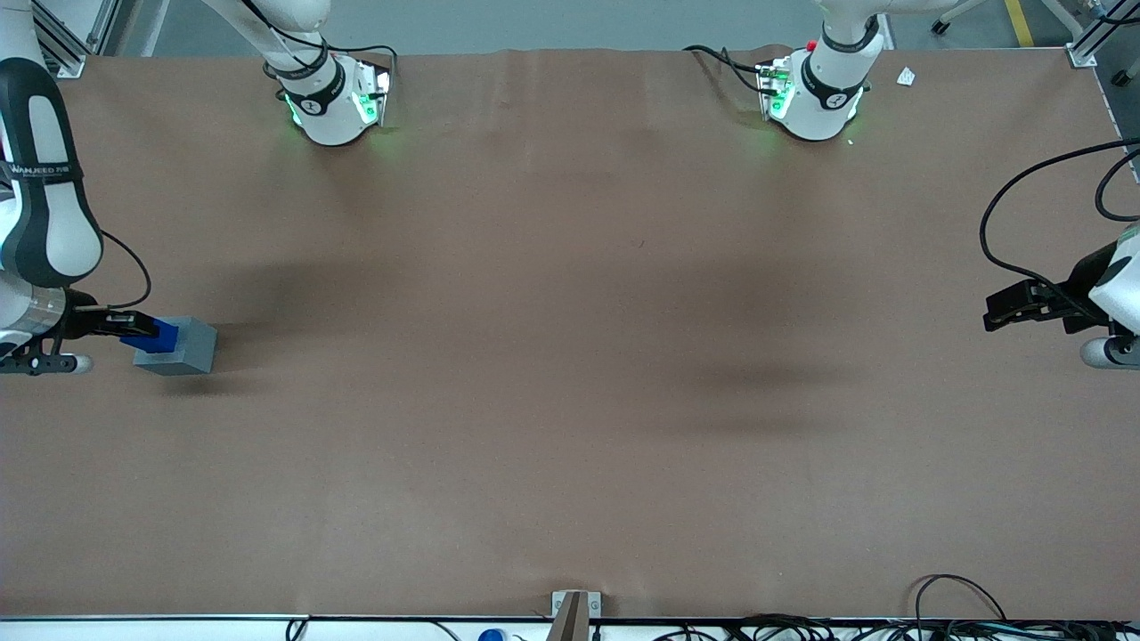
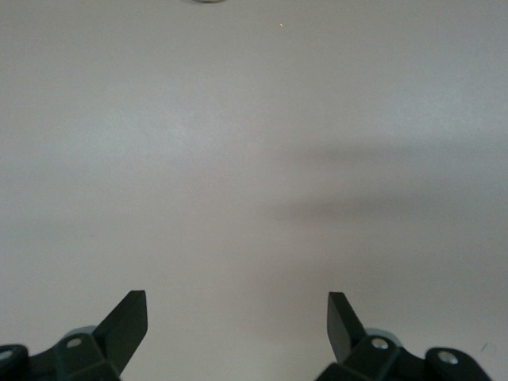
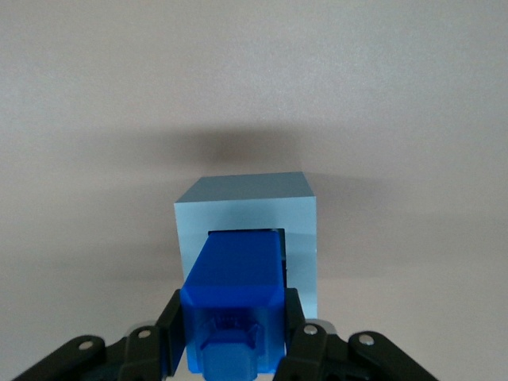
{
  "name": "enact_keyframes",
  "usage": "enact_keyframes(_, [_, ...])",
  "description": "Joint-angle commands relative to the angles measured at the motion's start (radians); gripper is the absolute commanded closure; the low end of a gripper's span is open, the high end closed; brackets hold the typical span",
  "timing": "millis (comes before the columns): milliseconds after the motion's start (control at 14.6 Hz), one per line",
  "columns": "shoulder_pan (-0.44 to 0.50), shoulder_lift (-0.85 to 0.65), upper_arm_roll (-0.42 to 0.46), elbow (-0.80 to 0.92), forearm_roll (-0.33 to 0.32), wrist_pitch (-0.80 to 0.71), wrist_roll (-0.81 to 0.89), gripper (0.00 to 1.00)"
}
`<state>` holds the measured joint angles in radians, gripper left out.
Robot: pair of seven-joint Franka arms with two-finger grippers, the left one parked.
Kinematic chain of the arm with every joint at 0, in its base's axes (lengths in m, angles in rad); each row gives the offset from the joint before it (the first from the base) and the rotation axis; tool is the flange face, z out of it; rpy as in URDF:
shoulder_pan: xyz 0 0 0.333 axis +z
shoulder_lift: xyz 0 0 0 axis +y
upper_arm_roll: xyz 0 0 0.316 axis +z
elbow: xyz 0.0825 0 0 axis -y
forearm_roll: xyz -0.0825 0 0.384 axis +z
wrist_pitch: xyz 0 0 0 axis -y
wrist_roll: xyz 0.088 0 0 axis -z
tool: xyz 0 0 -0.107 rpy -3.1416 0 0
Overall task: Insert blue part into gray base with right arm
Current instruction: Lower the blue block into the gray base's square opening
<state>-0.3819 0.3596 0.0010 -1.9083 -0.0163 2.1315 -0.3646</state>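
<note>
Brown table [image 1: 570, 374], hand [image 3: 232, 333] gripping blue part [image 3: 236, 294], entering gray base [image 3: 246, 208]

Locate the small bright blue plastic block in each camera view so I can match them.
Front view: the small bright blue plastic block is at the working arm's end of the table, held in the right arm's black gripper, its tip entering the light gray cube base.
Right wrist view: the block sits between the gripper fingers, entering the base's recess.
Left wrist view: not in it.
Shared landmark: the gray base.
</note>
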Motion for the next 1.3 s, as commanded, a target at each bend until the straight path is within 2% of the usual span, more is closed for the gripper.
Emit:
enact_keyframes(0, [-0.023,0.006,0.016,-0.006,-0.010,0.002,-0.010,0.92])
enact_keyframes(961, [-0.025,0.025,0.016,0.000,-0.010,0.013,-0.008,0.86])
enact_keyframes(1030, [-0.025,0.027,0.016,0.000,-0.010,0.013,-0.008,0.81])
enact_keyframes(1099, [-0.025,0.027,0.016,0.000,-0.010,0.013,-0.010,0.69])
enact_keyframes(1167, [-0.025,0.029,0.016,0.002,-0.010,0.013,-0.008,0.52])
enact_keyframes(1236, [-0.025,0.029,0.016,0.002,-0.010,0.013,-0.008,0.42])
